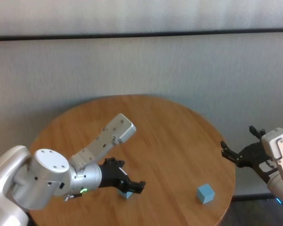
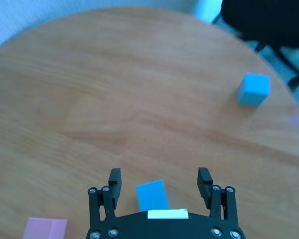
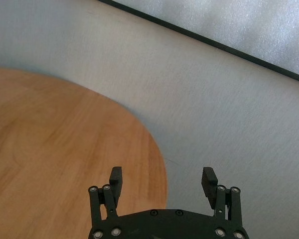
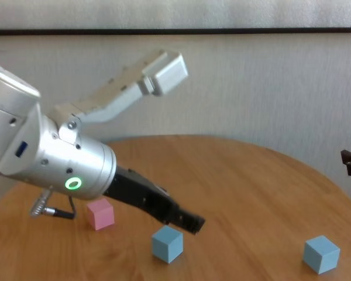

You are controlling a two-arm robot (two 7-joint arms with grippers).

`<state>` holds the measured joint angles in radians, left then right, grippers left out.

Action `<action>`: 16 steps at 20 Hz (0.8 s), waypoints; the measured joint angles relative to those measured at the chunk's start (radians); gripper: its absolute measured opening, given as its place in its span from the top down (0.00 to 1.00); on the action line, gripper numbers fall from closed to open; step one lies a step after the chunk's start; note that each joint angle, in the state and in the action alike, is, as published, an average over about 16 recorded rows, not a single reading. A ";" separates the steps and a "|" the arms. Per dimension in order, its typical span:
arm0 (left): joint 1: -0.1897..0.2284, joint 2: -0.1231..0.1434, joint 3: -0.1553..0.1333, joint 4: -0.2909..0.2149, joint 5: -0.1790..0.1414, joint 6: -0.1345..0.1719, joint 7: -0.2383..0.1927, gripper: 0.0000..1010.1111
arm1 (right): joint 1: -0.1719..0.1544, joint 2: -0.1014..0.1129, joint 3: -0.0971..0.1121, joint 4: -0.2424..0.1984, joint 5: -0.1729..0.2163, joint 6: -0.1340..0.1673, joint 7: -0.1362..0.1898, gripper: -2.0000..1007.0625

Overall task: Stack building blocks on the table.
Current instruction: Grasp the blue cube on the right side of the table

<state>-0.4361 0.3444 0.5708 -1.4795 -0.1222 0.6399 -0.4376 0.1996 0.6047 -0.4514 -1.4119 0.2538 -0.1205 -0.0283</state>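
A light blue building block (image 4: pixel 167 243) rests on the table (image 4: pixel 245 187) near its front edge. My left gripper (image 4: pixel 191 223) hovers just above it, open and apart from it. In the left wrist view this block (image 2: pixel 152 195) lies below the gap between the spread fingers of the left gripper (image 2: pixel 159 175). A pink block (image 4: pixel 100 213) sits on the table a short way to its left, also seen as pink block (image 2: pixel 45 228). A second light blue block (image 1: pixel 205 193) stands alone at the front right. My right gripper (image 1: pixel 239 139) stays open beyond the table's right edge, holding nothing.
The round table's edge (image 3: pixel 157 149) curves close under the right gripper. A pale wall (image 1: pixel 141 66) runs behind the table. A dark chair-like shape (image 2: pixel 269 20) stands past the table's rim in the left wrist view.
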 joint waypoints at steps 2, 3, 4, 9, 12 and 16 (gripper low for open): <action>0.025 -0.015 -0.045 -0.019 -0.009 -0.009 0.050 0.01 | 0.000 0.000 0.000 0.000 0.000 0.000 0.000 0.00; 0.038 -0.023 -0.069 -0.028 -0.012 -0.017 0.078 0.01 | 0.000 0.000 0.000 0.000 0.000 0.000 0.000 0.00; 0.051 -0.032 -0.092 -0.036 -0.014 -0.026 0.108 0.01 | 0.000 0.000 0.000 0.000 0.000 0.000 0.000 0.00; 0.121 -0.080 -0.210 -0.074 0.002 -0.089 0.287 0.01 | 0.000 0.000 0.000 0.000 0.000 0.000 0.000 0.00; 0.162 -0.110 -0.275 -0.090 0.028 -0.138 0.401 0.01 | 0.000 0.000 0.000 0.000 0.000 0.000 0.000 0.00; 0.201 -0.135 -0.331 -0.105 0.066 -0.205 0.498 0.01 | 0.000 0.000 0.000 0.000 0.000 0.000 0.000 0.00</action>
<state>-0.2346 0.2096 0.2394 -1.5845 -0.0562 0.4346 0.0607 0.1996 0.6047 -0.4514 -1.4119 0.2538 -0.1205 -0.0283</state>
